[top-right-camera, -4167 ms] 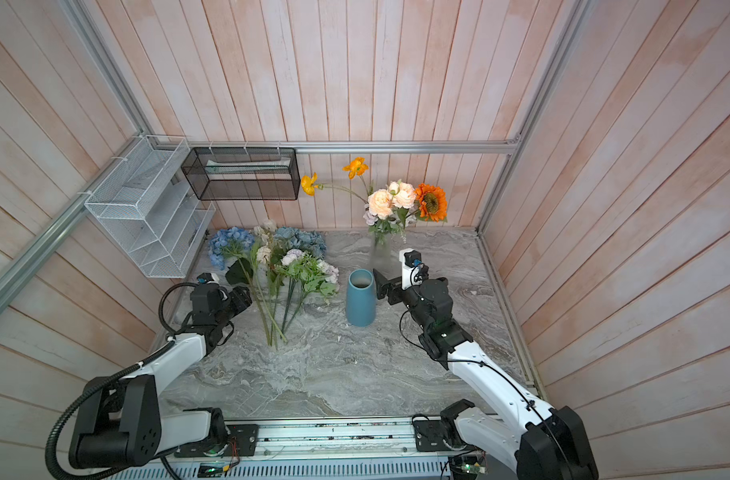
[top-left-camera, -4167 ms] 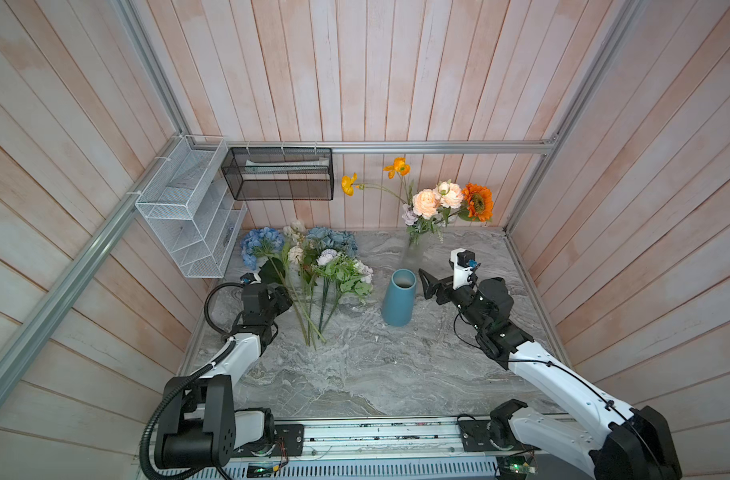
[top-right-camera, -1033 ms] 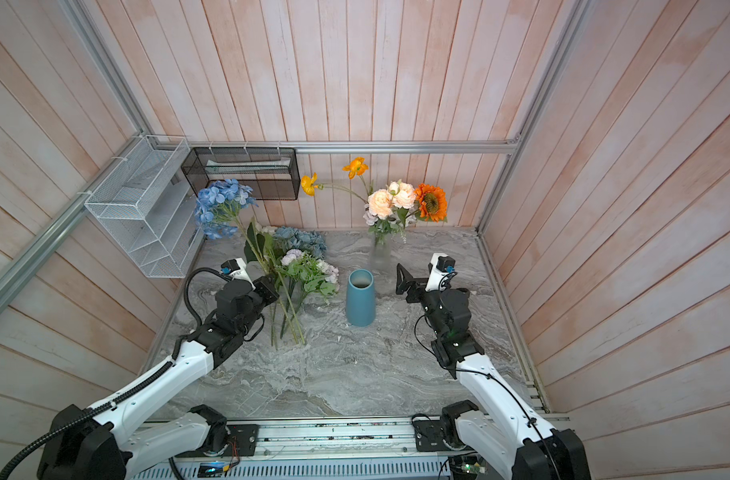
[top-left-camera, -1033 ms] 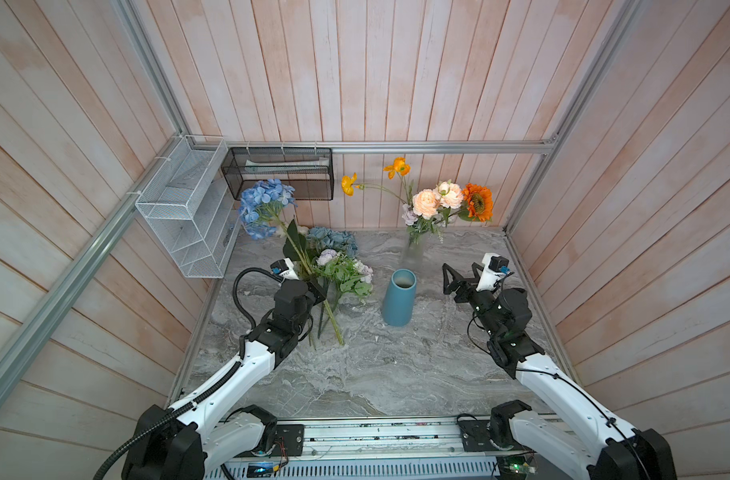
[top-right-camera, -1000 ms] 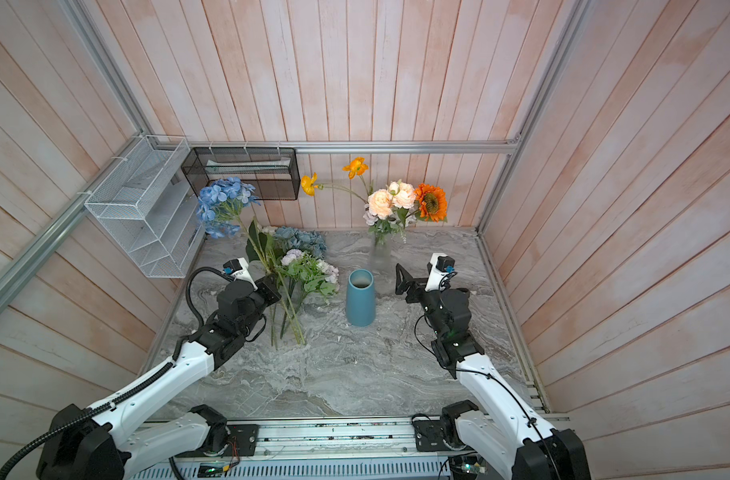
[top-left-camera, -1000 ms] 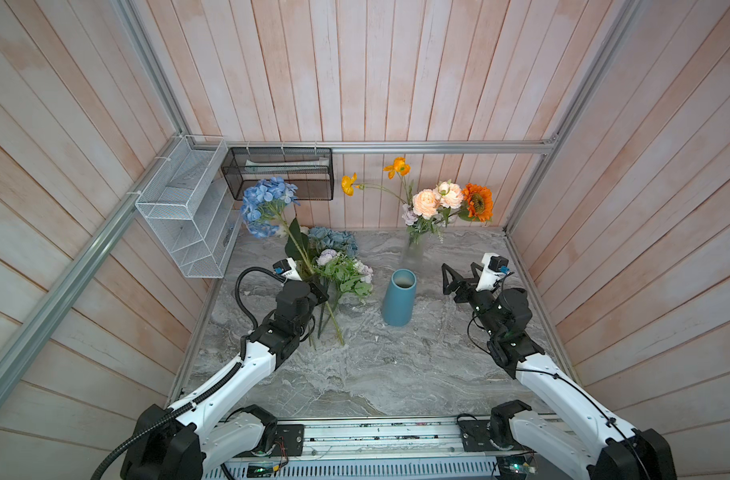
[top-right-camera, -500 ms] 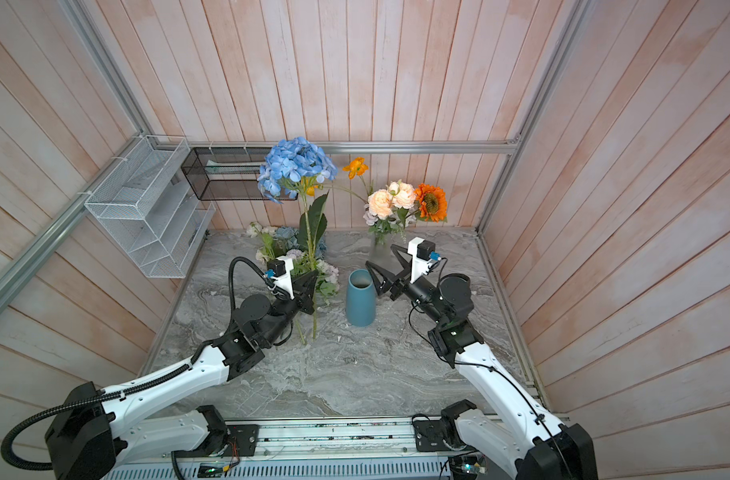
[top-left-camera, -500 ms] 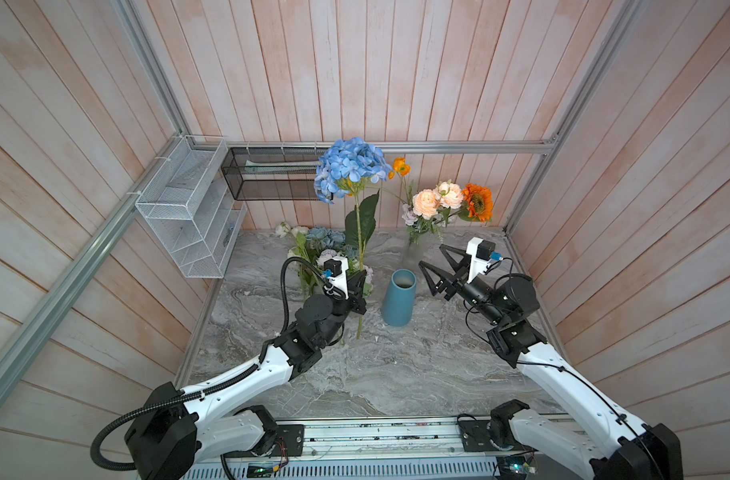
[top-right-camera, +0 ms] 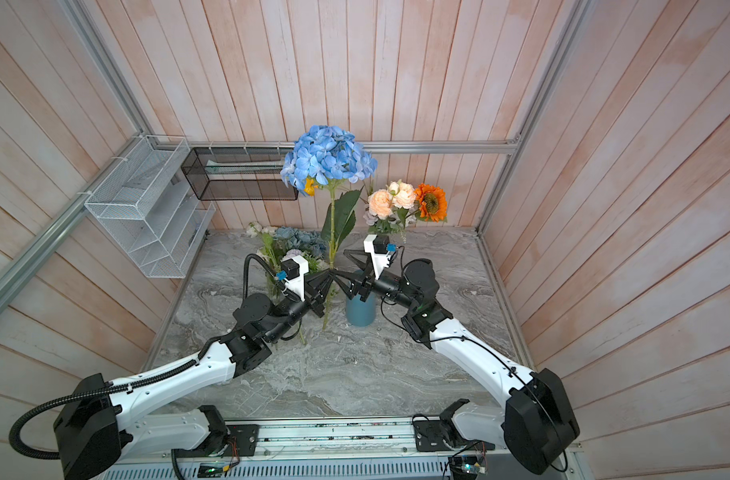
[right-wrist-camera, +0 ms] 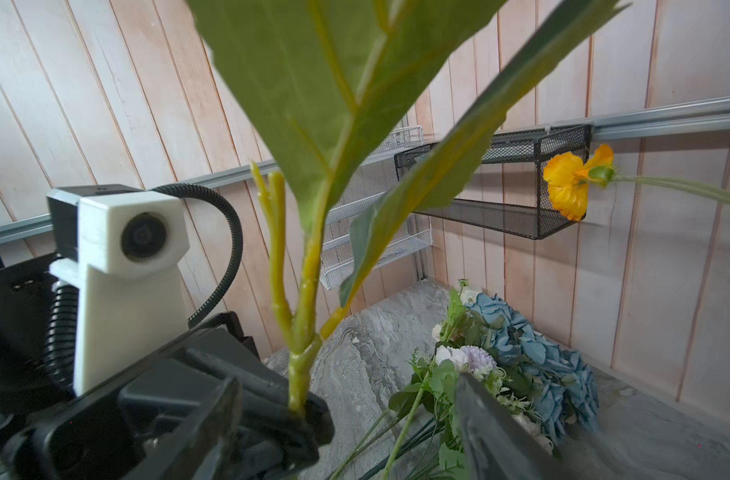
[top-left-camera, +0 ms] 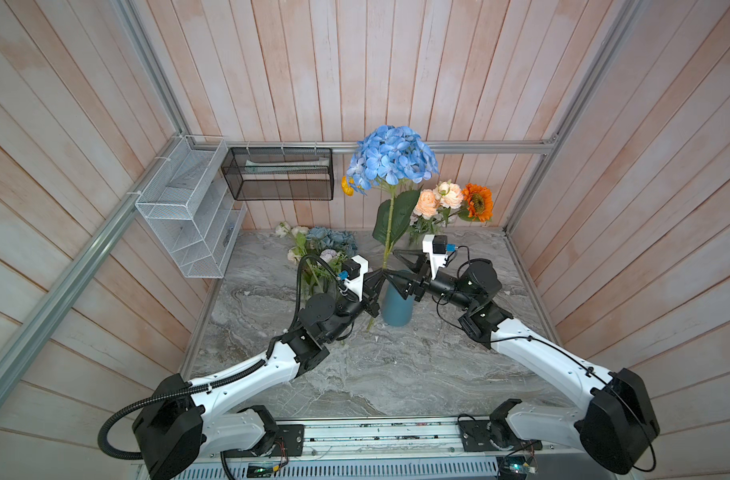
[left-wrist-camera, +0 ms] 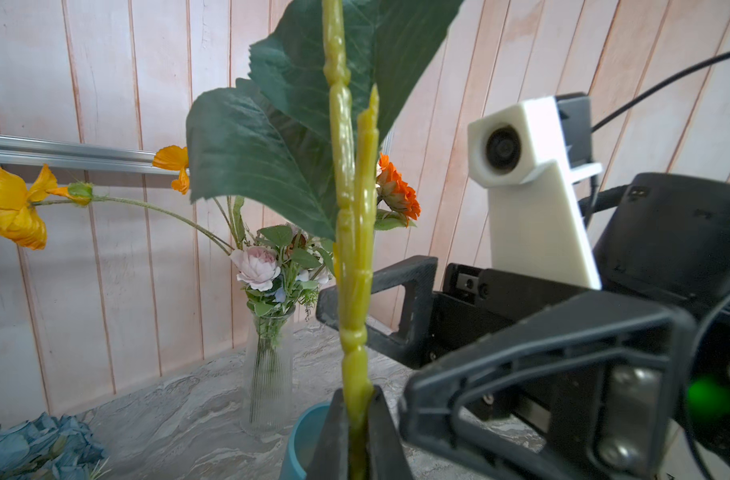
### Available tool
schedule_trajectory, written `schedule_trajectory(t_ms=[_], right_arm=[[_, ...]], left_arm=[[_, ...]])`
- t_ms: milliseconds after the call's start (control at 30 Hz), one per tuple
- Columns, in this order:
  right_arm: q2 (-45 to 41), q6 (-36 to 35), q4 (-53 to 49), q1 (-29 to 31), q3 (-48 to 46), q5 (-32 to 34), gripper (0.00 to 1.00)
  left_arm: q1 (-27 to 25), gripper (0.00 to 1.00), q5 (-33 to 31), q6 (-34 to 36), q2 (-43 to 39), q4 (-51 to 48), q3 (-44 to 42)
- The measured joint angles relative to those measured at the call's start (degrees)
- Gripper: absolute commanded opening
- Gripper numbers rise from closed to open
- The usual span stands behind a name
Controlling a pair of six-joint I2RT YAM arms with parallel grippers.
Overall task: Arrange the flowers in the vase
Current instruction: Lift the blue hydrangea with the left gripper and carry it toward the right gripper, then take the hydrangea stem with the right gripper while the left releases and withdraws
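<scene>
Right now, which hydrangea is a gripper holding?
The bright blue hydrangea, upright with its stem clamped in the left gripper. The dusty-blue hydrangea lies loose on the table.

You've got a white wire rack (top-left-camera: 186,208), tiered, tied to the aluminium rail (top-left-camera: 64,291) on the left wall. A black mesh basket (top-left-camera: 278,174) hangs just beside it on the back rail (top-left-camera: 500,146); something pale lies inside, too dim to tell what. Both show in both top views. The grey marble tabletop (top-left-camera: 396,365) has pale wood-plank walls (top-left-camera: 305,62) on three sides. A metal track (top-left-camera: 375,434) runs along the near edge.
</scene>
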Motion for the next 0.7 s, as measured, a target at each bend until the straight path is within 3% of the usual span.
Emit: schedule_trajectory(t_ms=[367,533,633,700], right_arm=[[0.87,1.55,2.19,0.28,0.15,-0.83,0.39],[0.94,1.77,2.78,0.66,0.15,-2.14,0.18],[0.94,2.01,3.02,0.76,0.15,-2.8,0.11],[0.94,2.12,3.08,0.74,0.15,-3.02,0.07]], left_arm=[[-0.59,0.0,2.54,1.66,0.85,-0.13,0.0],[-0.57,0.0,2.71,2.34,0.9,-0.46,0.0],[-0.55,0.0,2.67,2.36,0.96,-0.42,0.0],[-0.52,0.09,2.6,2.36,0.96,-0.35,0.02]])
